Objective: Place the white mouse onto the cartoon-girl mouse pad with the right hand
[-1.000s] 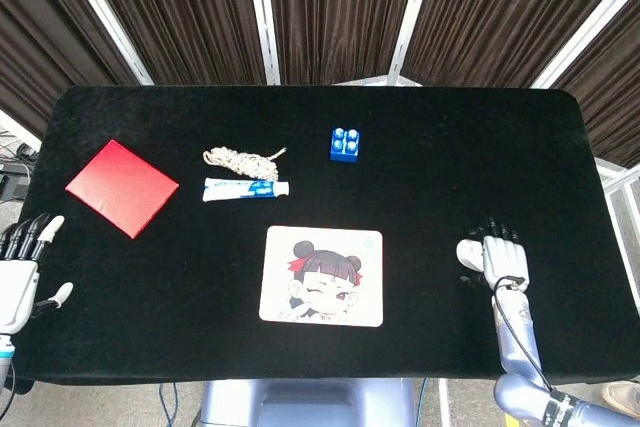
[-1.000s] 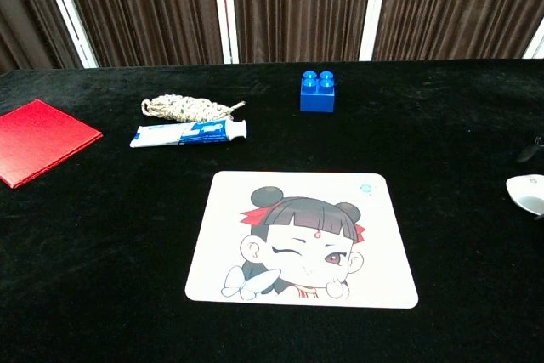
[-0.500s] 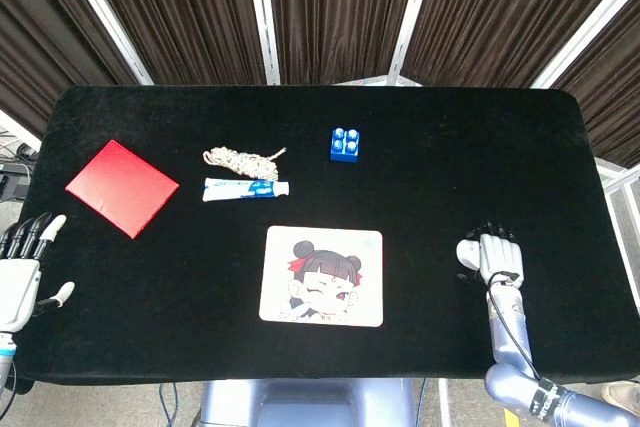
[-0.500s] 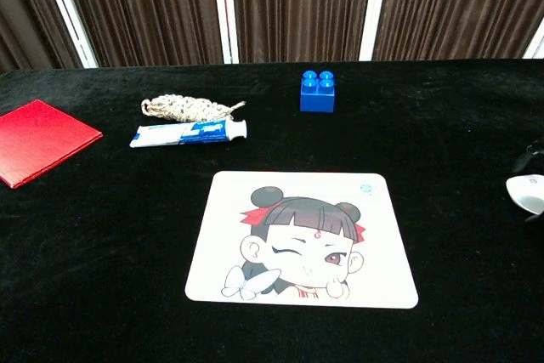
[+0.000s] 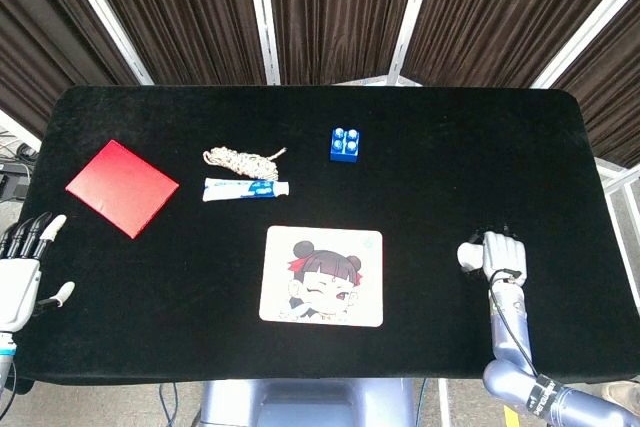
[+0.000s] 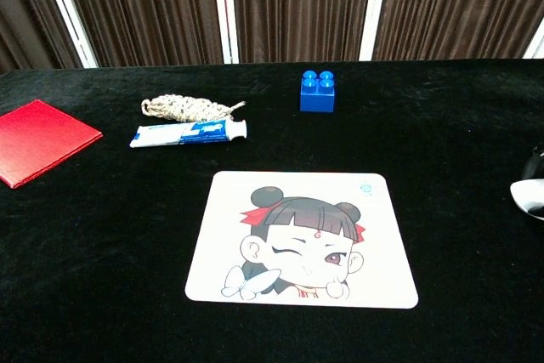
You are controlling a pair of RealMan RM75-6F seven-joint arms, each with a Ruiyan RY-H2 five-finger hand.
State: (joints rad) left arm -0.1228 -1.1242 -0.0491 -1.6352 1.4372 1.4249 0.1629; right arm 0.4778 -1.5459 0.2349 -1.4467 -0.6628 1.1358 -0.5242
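The right hand (image 5: 503,254) has its fingers curled over the mouse (image 5: 468,254), right of the pad (image 5: 322,276), while the left hand (image 5: 22,267) hangs open at the table (image 5: 450,147) edge

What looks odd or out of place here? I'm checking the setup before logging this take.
Nothing stands out. The red pad, rope bundle, toothpaste tube and blue brick lie intact on the table; the cartoon-girl mouse pad lies flat and bare. The right robot hand covers the white mouse off the pad.
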